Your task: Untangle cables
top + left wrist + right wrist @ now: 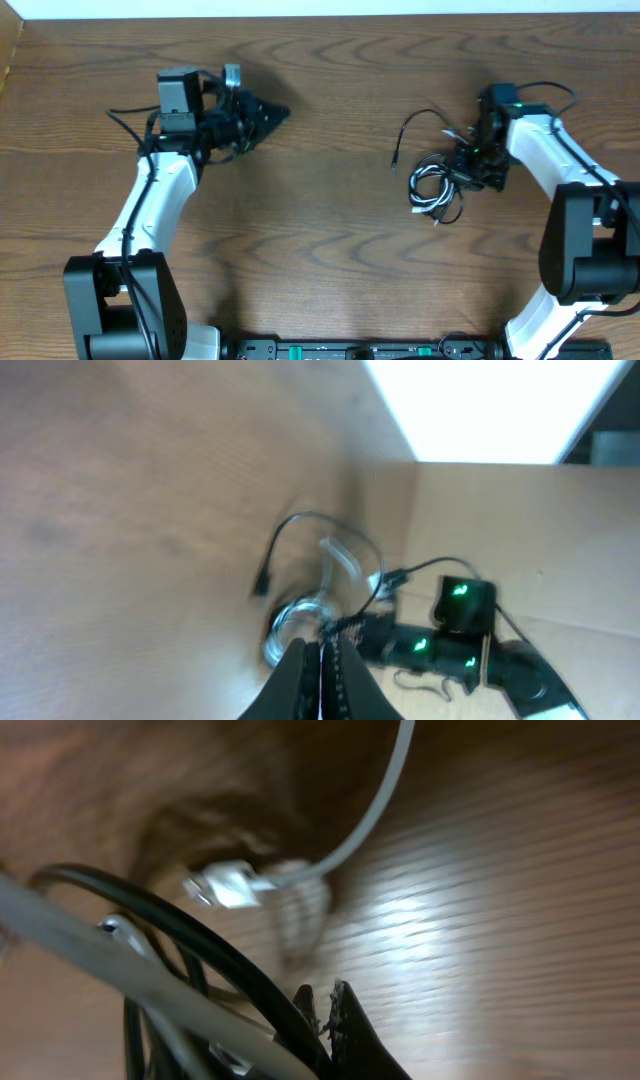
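The cables lie in a small bundle at the right of the table. The white cable is coiled in loops, and the black cable arcs out to the upper left, ending in a plug. My right gripper sits down in the bundle, jaws shut. In the right wrist view the black cable lies against the left finger, with nothing visible between the tips. A white plug rests on the wood beyond. My left gripper is shut and empty, far left of the bundle and pointing at it. Its wrist view shows the white loops ahead of the gripper.
A cardboard wall borders the table's left side, and another stands behind the right arm. A black equipment bar runs along the front edge. Thick black wires trail from both arms.
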Motion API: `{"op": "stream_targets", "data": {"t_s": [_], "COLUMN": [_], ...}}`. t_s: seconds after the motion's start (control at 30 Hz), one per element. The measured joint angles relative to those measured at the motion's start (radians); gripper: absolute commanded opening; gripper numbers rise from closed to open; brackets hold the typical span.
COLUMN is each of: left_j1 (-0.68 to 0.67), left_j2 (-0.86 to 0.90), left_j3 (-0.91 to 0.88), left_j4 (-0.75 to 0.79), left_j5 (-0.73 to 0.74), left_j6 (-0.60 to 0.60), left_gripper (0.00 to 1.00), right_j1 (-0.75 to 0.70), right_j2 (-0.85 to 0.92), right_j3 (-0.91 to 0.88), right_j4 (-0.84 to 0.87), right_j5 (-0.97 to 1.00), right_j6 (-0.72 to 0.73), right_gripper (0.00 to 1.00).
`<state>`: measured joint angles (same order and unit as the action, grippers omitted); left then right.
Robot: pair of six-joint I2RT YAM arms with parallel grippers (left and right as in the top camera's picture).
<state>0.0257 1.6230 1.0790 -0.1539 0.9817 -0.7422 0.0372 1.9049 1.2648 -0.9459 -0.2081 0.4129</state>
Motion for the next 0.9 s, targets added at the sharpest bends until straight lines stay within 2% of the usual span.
{"op": "stream_targets", "data": {"t_s": [0.1, 0.17, 0.23, 0.3, 0.47, 0.57, 0.63, 0.73, 0.87, 0.9], "left_j1": [0.005, -0.013, -0.038, -0.075, -0.187, -0.227, -0.247, -0.273, -0.318, -0.332], "left_j2": [0.0, 0.0, 0.0, 0.0, 0.0, 0.0, 0.0, 0.0, 0.014, 0.023], "left_j3": [-0.002, -0.002, -0.002, -0.002, -0.002, -0.002, -0.002, -0.002, -0.002, -0.002], "left_j4": [-0.153, -0.22, -0.225, -0.223, -0.196, -0.142, -0.103, -0.072, -0.034, -0.027], "left_j5": [-0.019, -0.046, -0.064, -0.08, -0.151, -0.192, -0.21, -0.233, -0.285, -0.301], "left_j6": [0.077, 0.141, 0.176, 0.199, 0.226, 0.224, 0.22, 0.218, 0.215, 0.216], "left_gripper": [0.07, 0.08, 0.08, 0.14, 0.14, 0.14, 0.15, 0.13, 0.14, 0.17], "right_j1": [-0.036, -0.042, -0.037, -0.031, 0.01, 0.032, 0.032, 0.013, -0.039, -0.045], "right_j2": [0.0, 0.0, 0.0, 0.0, 0.0, 0.0, 0.0, 0.0, 0.0, 0.0], "right_j3": [0.0, 0.0, 0.0, 0.0, 0.0, 0.004, 0.014, 0.027, 0.03, 0.03], "right_j4": [0.018, 0.031, 0.033, 0.039, 0.04, 0.024, 0.011, -0.008, -0.03, -0.03], "right_j5": [-0.007, -0.048, -0.087, -0.132, -0.362, -0.531, -0.565, -0.478, -0.227, -0.202], "right_j6": [-0.019, -0.062, -0.101, -0.138, -0.262, -0.339, -0.361, -0.313, -0.18, -0.167], "right_gripper": [0.01, 0.12, 0.19, 0.24, 0.34, 0.46, 0.47, 0.45, 0.47, 0.47]}}
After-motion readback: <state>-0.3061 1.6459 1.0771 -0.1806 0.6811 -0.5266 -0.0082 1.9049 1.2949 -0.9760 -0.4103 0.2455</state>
